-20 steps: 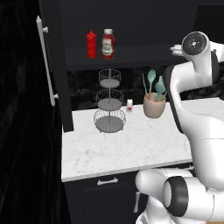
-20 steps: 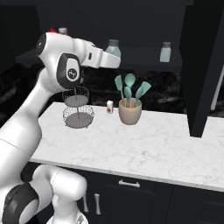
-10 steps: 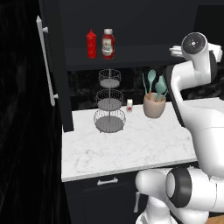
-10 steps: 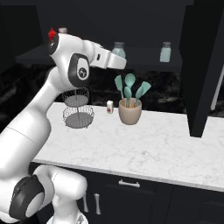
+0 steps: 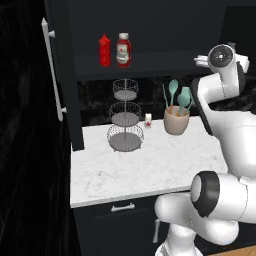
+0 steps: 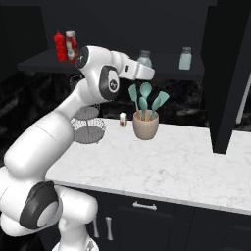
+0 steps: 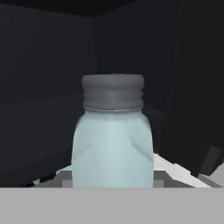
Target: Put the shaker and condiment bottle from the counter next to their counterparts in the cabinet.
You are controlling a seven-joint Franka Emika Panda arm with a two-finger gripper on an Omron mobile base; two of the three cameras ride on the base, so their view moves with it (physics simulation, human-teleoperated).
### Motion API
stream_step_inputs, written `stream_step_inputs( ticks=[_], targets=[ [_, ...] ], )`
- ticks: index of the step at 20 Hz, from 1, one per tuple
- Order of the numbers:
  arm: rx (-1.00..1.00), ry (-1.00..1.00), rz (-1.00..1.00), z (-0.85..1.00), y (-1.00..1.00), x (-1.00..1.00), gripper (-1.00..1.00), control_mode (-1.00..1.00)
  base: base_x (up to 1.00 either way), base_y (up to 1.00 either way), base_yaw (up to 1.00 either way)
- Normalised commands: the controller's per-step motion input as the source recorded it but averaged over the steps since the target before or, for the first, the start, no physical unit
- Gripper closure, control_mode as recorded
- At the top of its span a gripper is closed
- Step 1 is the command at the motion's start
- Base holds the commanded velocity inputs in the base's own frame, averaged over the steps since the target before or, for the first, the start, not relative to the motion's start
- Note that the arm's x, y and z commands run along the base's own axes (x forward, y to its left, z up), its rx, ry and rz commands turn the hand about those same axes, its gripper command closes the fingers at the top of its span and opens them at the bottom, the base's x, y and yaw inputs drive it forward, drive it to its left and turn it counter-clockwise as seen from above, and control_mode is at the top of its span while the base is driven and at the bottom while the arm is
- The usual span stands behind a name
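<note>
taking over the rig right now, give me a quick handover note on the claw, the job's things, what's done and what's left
Claw: shut on the shaker, held upright at cabinet shelf height, a little short of the second shaker standing on the cabinet shelf.
Condiment bottle: already on the shelf, right beside the slim red squeeze bottle.
Counter: holds a wire tiered stand, a utensil pot and a tiny white container.
Done: bottle placed next to its counterpart; shaker picked up and raised.
Left: set the held shaker down next to the other shaker, let go, back the arm out.
</note>
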Motion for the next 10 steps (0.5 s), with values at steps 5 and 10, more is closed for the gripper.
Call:
stream_step_inputs(
  ticks=[5,10],
  targets=[
    [0.0,0.02,0.0,0.0,-0.22,0.7,1.0,-1.0,0.0,0.0,0.0],
    [0.0,0.02,0.0,-0.02,-0.13,0.76,1.0,-1.0,0.0,0.0,0.0]
  ],
)
